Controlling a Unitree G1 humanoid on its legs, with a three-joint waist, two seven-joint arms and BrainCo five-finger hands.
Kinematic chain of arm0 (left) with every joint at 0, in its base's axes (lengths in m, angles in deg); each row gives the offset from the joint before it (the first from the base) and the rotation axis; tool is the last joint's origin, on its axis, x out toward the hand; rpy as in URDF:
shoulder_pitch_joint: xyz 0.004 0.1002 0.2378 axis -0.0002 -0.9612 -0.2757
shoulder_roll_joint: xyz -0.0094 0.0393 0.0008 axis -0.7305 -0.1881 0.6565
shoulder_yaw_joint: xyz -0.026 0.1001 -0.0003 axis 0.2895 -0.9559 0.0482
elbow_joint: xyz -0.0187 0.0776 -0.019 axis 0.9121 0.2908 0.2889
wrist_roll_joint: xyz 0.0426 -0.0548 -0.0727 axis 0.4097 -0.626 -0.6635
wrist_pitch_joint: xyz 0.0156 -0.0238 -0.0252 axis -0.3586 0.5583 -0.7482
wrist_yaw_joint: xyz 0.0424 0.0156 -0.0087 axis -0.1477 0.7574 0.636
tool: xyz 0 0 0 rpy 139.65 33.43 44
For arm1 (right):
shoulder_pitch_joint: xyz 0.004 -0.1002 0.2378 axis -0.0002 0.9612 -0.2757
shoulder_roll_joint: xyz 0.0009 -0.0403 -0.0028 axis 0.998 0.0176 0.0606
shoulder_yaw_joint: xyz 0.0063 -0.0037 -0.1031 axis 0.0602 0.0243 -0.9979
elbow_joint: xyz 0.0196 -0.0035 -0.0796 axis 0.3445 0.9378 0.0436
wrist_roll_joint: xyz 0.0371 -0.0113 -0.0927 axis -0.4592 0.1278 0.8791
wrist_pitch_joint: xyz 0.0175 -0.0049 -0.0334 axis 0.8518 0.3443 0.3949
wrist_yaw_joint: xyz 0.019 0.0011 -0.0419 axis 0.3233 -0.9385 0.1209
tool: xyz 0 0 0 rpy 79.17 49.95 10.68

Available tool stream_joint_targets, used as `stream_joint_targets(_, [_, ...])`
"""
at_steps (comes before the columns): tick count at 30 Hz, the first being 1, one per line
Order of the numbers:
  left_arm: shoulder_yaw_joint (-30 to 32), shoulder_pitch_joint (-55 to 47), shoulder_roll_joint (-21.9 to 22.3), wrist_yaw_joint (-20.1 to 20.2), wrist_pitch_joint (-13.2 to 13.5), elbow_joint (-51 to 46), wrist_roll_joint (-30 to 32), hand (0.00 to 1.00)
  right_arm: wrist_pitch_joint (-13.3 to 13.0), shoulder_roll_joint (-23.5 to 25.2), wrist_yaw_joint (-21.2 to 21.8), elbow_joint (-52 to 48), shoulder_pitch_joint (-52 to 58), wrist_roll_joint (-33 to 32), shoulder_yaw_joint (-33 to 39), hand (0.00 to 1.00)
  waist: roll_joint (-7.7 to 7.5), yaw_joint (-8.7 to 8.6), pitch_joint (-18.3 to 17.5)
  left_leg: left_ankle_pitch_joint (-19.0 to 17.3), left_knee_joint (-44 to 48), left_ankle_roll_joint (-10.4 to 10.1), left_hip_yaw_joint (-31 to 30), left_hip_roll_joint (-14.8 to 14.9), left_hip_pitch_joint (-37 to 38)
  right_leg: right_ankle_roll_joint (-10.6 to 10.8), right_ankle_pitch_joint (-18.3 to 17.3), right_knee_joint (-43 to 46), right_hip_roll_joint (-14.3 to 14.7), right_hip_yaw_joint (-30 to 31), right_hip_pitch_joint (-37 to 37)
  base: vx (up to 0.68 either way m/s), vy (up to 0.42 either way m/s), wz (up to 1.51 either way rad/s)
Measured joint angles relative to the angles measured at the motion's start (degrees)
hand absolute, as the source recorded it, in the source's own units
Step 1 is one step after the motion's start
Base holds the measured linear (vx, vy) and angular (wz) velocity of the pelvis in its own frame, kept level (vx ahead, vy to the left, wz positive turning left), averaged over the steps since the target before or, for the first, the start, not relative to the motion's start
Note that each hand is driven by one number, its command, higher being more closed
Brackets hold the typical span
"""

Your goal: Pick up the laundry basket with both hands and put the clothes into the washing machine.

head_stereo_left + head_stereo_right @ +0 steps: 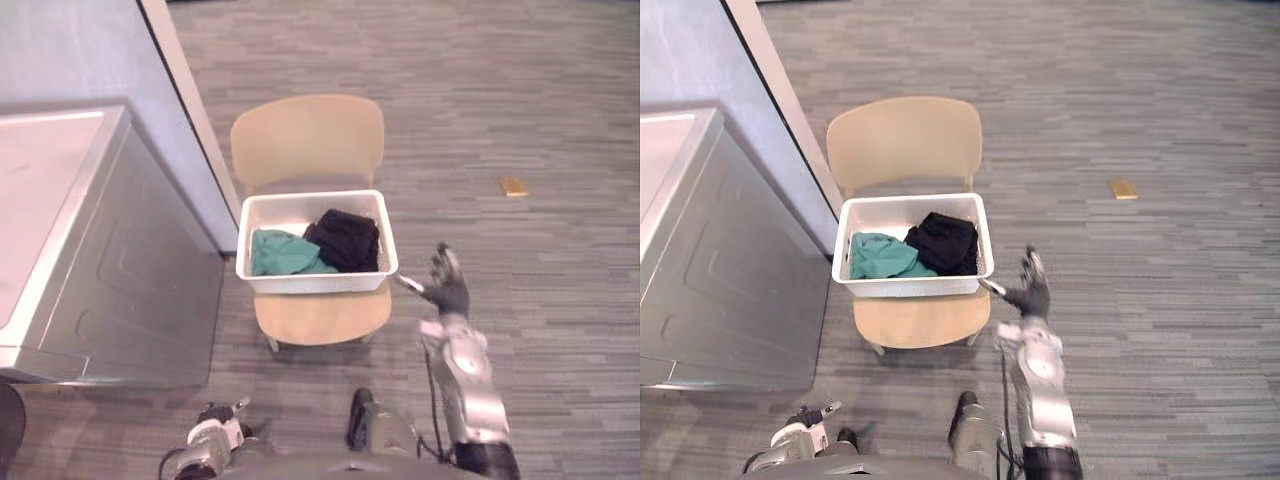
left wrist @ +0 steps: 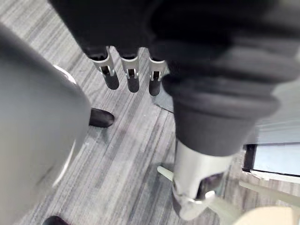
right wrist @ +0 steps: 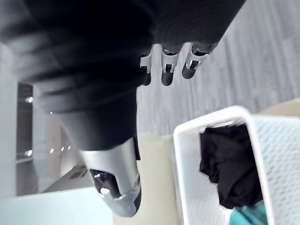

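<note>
Cradling crumpled clothes (image 1: 345,240), rectangular plastic basket (image 1: 315,196)

readable text: I find none | washing machine (image 1: 100,270): plain grey panel, no marking I can read | laundry basket (image 1: 315,282): blank white wall | tan item (image 1: 513,186) on floor (image 1: 520,90): too small to tell

A tan chair (image 1: 322,318) stands on the grey striped floor (image 1: 520,90), just beside the washer (image 1: 110,280). A white basket (image 1: 315,281) sits on its seat and covers most of it, leaving the front edge bare. A small yellow block (image 1: 513,186) lies on the floor, well off to the right.
</note>
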Motion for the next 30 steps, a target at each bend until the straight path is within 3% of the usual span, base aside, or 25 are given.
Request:
stream_joint_targets(2, [-0.76, 0.35, -0.57, -0.04, -0.05, 0.08, 0.33, 0.00, -0.12, -1.61, -1.54, 2.19, -6.06, 3.15, -2.93, 0.00, -0.02, 0.21, 0.71, 0.39, 0.01, -0.09, -1.09, -0.15, -1.65, 0.03, 1.88, -2.41, 0.09, -0.78, -0.07, -0.01, 0.048, 0.11])
stream_joint_targets(6, [-4.56, 2.51, -2.48, -0.31, -0.03, 0.33, 0.34, 0.00, -0.06, -7.39, -3.09, 13.92, -27.95, 8.82, -9.41, 0.00, 0.16, 1.38, 5.59, 1.57, 0.06, 0.95, -2.14, -1.70, -5.88, 0.37, 7.77, -9.87, -0.12, -1.01, -0.59, -0.08, 0.069, 0.06])
stream_joint_targets(10, [-8.59, 4.98, -4.12, -2.53, 0.80, -2.75, -2.16, 0.00, 2.39, -16.04, -4.72, 27.91, -48.23, 11.19, -11.06, 0.00, 0.26, 2.63, 12.06, 3.06, 0.10, 1.61, -3.25, -3.18, -10.27, 0.26, 13.79, -16.87, -0.39, -1.30, -1.61, -0.13, 0.038, 0.05])
stream_joint_targets(15, [-10.30, 5.21, -5.14, -3.38, 3.03, -4.67, -6.51, 0.00, 4.29, -21.70, -6.22, 32.15, -54.09, 13.39, -11.66, 0.00, 0.36, 2.39, 15.14, 3.21, 1.35, 1.83, -5.09, -3.87, -14.08, 0.13, 17.41, -21.82, -0.34, -2.31, -1.85, -0.07, 0.031, 0.10])
stream_joint_targets(21, [-9.62, 5.93, -7.28, -5.94, 3.44, -4.38, -8.44, 0.00, 5.12, -22.63, -6.13, 37.11, -60.50, 13.64, -15.37, 0.00, 0.33, 3.20, 17.28, 3.18, 3.12, 1.83, -6.28, -3.97, -18.04, -0.39, 20.29, -25.68, 0.31, -2.54, -3.05, -0.04, 0.015, 0.02])
stream_joint_targets(30, [-7.99, 7.32, -7.97, -7.35, 3.28, -2.41, -11.54, 0.00, 6.11, -23.99, -6.13, 41.54, -65.74, 14.48, -17.63, 0.00, 0.12, 4.95, 19.08, 3.27, 4.90, 1.65, -9.95, -3.96, -22.44, -0.81, 20.98, -26.67, 0.65, -4.45, -4.30, -0.03, 0.032, 0.13])
